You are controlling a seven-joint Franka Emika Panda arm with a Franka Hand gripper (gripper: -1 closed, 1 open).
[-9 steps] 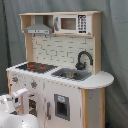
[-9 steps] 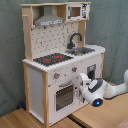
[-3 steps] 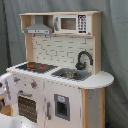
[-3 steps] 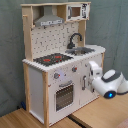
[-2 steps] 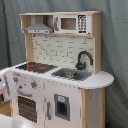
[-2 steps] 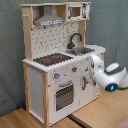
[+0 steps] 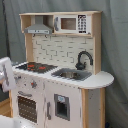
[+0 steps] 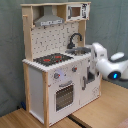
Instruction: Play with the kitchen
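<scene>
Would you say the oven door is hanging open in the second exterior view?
No, the oven door sits flush and closed in the front of the kitchen.

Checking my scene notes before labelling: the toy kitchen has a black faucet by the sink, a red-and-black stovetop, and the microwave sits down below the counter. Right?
One slip: the microwave sits on the top shelf beside the grey hood, not below the counter, as the first exterior view shows. The black faucet by the sink and the stovetop are right.

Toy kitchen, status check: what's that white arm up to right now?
Gripper about counter height at the kitchen front, by the cupboard door; fingers can't be made out. Oven door shut. Nothing in the way.
</scene>
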